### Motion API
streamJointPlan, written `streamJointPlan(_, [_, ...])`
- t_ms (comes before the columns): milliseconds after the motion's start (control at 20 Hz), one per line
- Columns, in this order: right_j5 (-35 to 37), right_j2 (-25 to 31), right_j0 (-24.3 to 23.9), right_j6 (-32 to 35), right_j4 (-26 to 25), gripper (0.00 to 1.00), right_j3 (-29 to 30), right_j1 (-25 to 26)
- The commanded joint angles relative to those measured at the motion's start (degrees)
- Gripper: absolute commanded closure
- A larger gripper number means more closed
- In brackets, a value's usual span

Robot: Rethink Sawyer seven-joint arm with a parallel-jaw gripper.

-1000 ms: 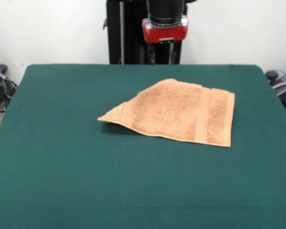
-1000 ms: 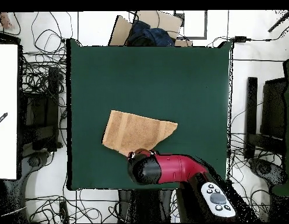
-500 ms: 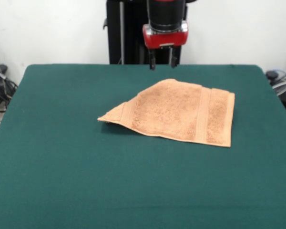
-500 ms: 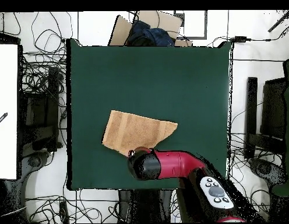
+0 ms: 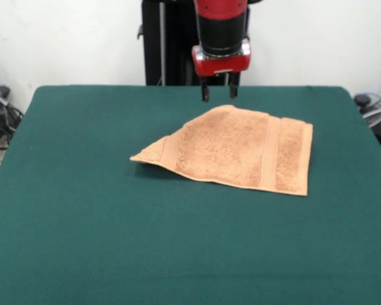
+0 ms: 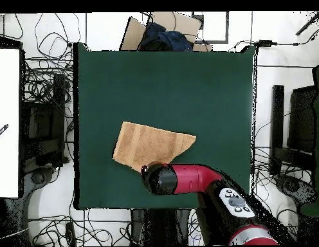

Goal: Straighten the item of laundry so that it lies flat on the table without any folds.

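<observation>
The item of laundry [image 5: 238, 152], a peach-tan towel, lies on the dark green table [image 5: 82, 210] with one side folded over, so its left end tapers to a point. A woven band runs near its right edge. From overhead the towel [image 6: 149, 145] sits in the half of the table [image 6: 188, 83] nearer the base. My gripper [image 5: 219, 94] hangs just above and behind the towel's far edge, its two dark fingers [image 5: 205, 94] apart and empty. In the overhead view the red arm [image 6: 188, 179] covers the gripper and the towel's near edge.
Cables and equipment [image 6: 43, 109] surround the table on the floor. A cardboard box with dark cloth [image 6: 159, 32] sits beyond the far edge in the overhead view. The black pedestal [image 5: 168, 44] stands behind the table.
The gripper has come down toward the towel's far edge. The towel has not moved.
</observation>
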Motion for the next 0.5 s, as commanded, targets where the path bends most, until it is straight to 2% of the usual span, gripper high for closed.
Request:
streamJointPlan(50, [3.05,2.16,-0.53,3.90,0.55,0.00,-1.35,2.53])
streamJointPlan(400, [0.86,2.16,-0.68,4.80,0.20,0.00,-0.32,2.99])
streamJointPlan(500, [0.00,0.26,1.09,5.79,-0.63,0.00,-1.29,2.13])
